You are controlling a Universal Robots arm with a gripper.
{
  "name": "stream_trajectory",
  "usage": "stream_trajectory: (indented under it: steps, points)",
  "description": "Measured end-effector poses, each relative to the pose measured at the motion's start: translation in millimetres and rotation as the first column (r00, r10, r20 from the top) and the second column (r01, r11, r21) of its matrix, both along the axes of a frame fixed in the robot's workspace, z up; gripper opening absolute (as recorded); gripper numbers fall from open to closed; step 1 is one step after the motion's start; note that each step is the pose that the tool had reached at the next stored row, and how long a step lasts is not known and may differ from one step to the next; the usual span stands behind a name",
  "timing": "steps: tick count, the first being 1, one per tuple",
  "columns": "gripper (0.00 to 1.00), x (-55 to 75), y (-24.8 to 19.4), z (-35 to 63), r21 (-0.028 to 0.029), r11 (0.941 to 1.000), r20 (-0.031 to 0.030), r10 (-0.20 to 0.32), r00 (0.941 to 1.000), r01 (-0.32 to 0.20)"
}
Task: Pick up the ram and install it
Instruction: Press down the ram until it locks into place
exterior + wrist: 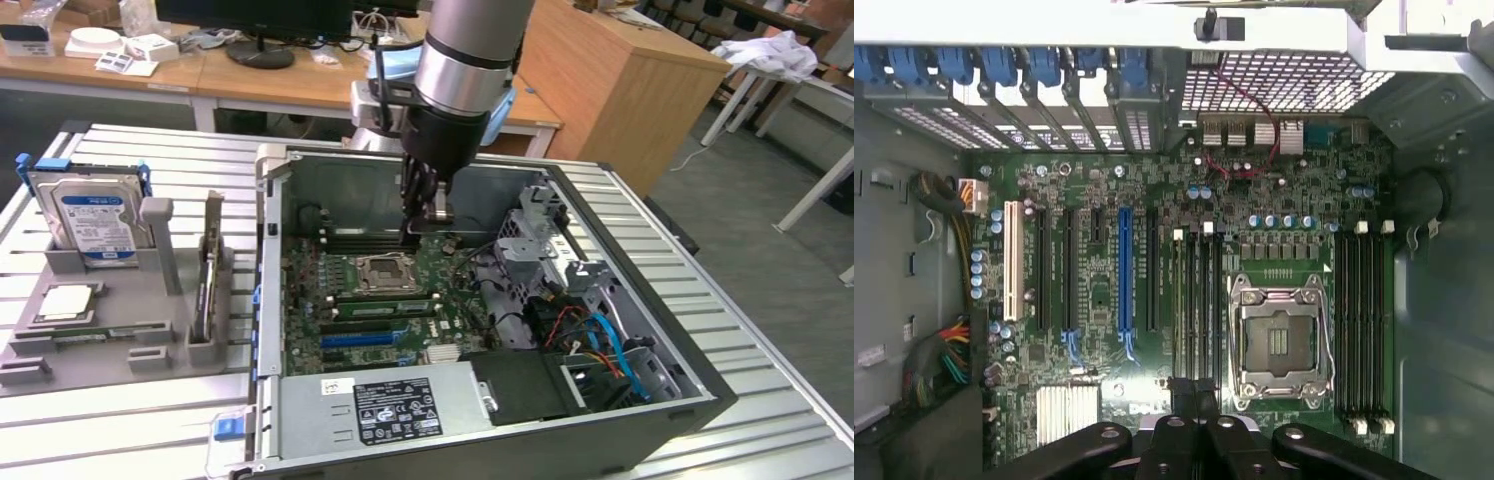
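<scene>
We see the gripper (431, 222) closed, empty, high inside the computer case (694, 400), above the motherboard (400, 300), over the memory slots beside the processor socket (382, 270).

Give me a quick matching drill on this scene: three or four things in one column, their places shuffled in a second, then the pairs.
Things:
1. hard drive
2. gripper
3. processor socket
4. power supply

Places:
A. inside the open computer case, high over the motherboard, above the memory slots beside the socket
B. upright in the grey holder on the exterior view's left, outside the case
C. at the case's near edge, with a white label on top
D. on the motherboard, a metal frame with nothing seated in it

Pairs: 1-B, 2-A, 3-D, 4-C
</scene>
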State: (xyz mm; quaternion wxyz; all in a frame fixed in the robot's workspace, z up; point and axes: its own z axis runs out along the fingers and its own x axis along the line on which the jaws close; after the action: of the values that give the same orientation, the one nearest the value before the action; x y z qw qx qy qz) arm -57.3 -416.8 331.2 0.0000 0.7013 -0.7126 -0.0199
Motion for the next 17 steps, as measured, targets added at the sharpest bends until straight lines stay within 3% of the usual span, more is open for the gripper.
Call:
stream_trajectory:
  steps: [17]
  points:
    - [0.11, 7.1, 0.0, 0.0, 0.0000, 1.0000, -0.0001, 0.000, 1.0000, 0.000]
